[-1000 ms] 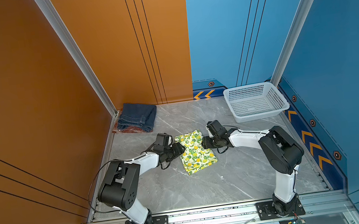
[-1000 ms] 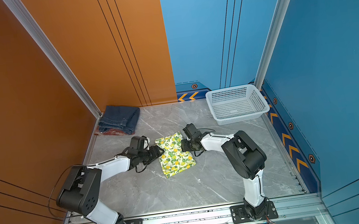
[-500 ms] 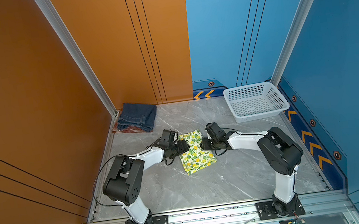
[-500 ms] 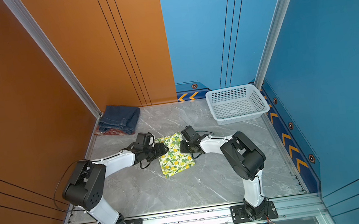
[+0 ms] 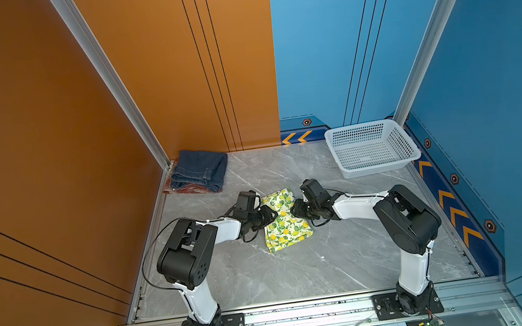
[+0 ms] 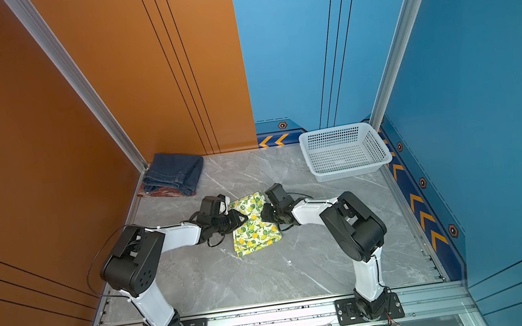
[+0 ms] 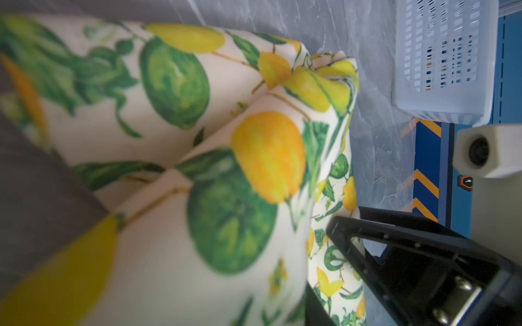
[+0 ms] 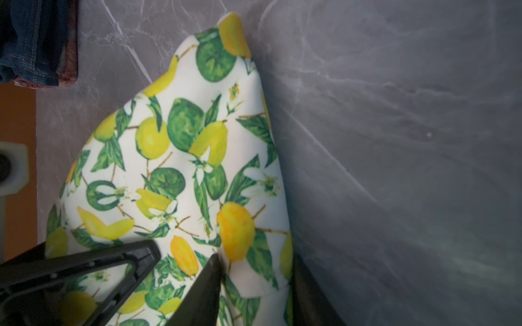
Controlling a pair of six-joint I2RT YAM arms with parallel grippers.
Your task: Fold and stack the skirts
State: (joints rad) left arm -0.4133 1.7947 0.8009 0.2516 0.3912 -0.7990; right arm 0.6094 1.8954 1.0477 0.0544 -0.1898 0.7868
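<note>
In both top views the lemon skirt lies folded on the table, in front of the basket and off to its left. A second ago my left gripper and right gripper sat at the skirt's two sides. Now both have slid in over the end nearer the basket, and that end is bunched up between them. The denim skirt sits on the plaid skirt in the back corner, far left of the basket and well apart from my grippers.

In the left wrist view the cloth puffs up close to the camera, squeezed beside a black finger. My left jaws are pinching the lemon skirt.

In the right wrist view the cloth stands up like a little tent. Some of it lies between my right fingers, but I cannot tell if they bite yet.

I think this is a grip to work the last skirt's cloth where it lies. If my right side has no hold, the fold may fall open.
</note>
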